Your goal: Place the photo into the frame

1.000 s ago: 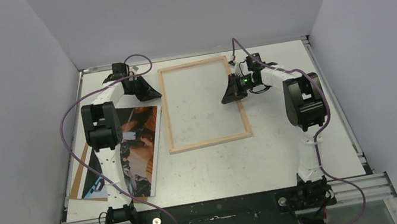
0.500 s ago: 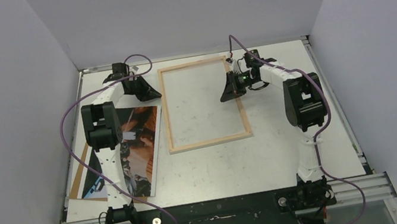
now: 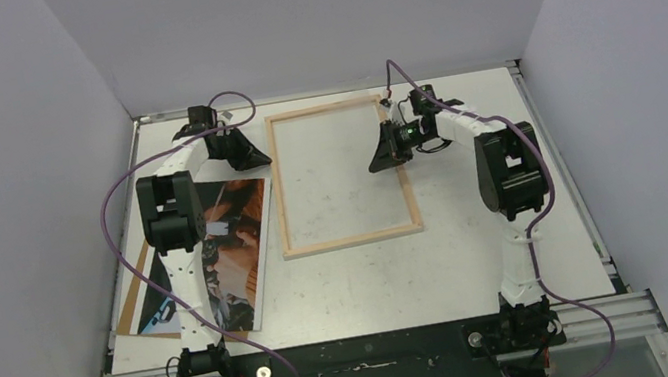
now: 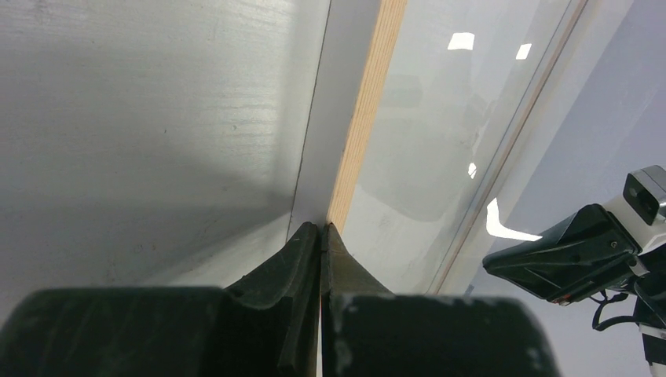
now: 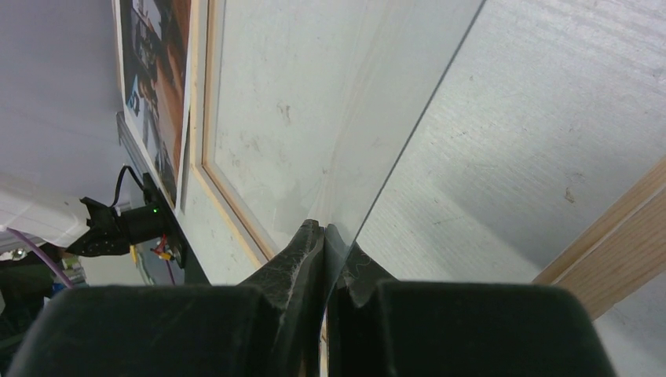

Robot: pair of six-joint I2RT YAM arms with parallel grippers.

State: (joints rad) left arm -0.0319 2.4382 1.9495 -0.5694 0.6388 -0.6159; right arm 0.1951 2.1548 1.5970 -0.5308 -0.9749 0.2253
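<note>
Pale bare wood faces up on the frame, which lies flat at the middle of the table, slightly toward the far side, its long sides running near to far and its clear pane showing the table beneath. The photo lies on the left near part of the table, partly under the left arm, its right edge close beside the frame's left rail and not touching it; a brown backing board sticks out from under its left edge. The left tool is closed, its tips at the far stretch of the frame's left rail. The right tool is also closed, its tips raised above the frame just inside the right rail, where a straight pane edge runs up to them; whether it pinches that edge I cannot tell. Open table lies right of the frame and toward the near side, while grey walls hem in the left, far and right.
</note>
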